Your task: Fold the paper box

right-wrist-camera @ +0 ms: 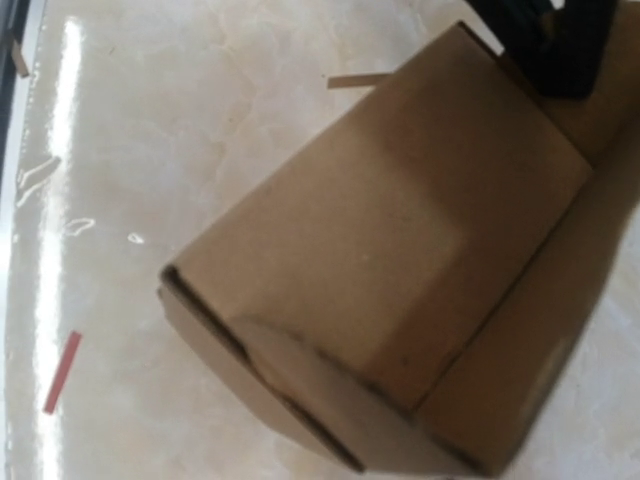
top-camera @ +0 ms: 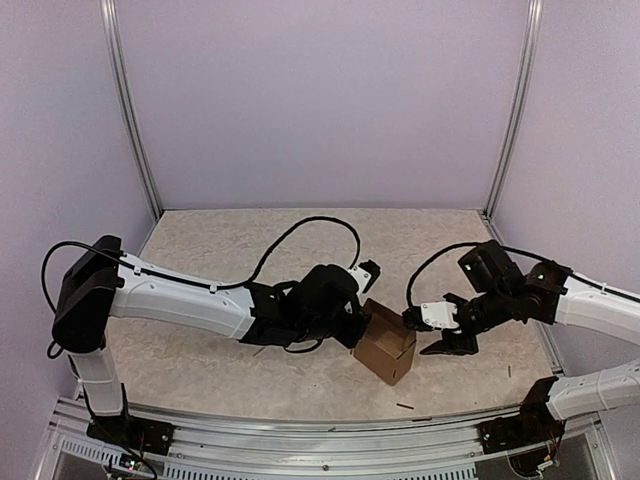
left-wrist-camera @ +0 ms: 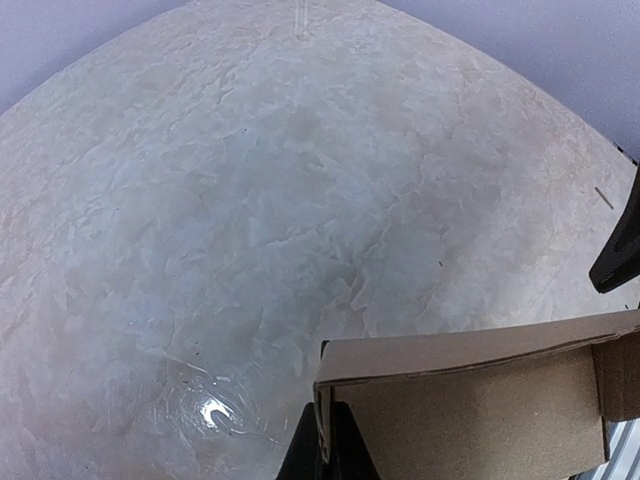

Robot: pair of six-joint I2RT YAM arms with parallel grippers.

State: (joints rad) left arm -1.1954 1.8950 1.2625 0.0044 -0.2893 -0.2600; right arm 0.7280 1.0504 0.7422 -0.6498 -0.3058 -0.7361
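Note:
The paper box (top-camera: 386, 344) is a small brown cardboard box, half formed, in the middle of the table, open towards the upper right. My left gripper (top-camera: 358, 322) is shut on its left wall. In the left wrist view the two dark fingers (left-wrist-camera: 300, 450) pinch that wall's thin edge, and the box (left-wrist-camera: 470, 410) stretches away to the right. My right gripper (top-camera: 432, 335) hangs just off the box's right end with its jaws apart and nothing between them. The right wrist view is filled by the box (right-wrist-camera: 400, 260), with a rounded flap tucked at its near end; that gripper's own fingers do not show there.
Thin scraps lie about: a dark stick (top-camera: 405, 406) near the front edge, a brown strip (right-wrist-camera: 355, 80) and a red strip (right-wrist-camera: 62, 372) beside the box. A black cable (top-camera: 300, 235) loops over the table behind the left arm. Lilac walls and metal posts (top-camera: 133, 110) enclose the table.

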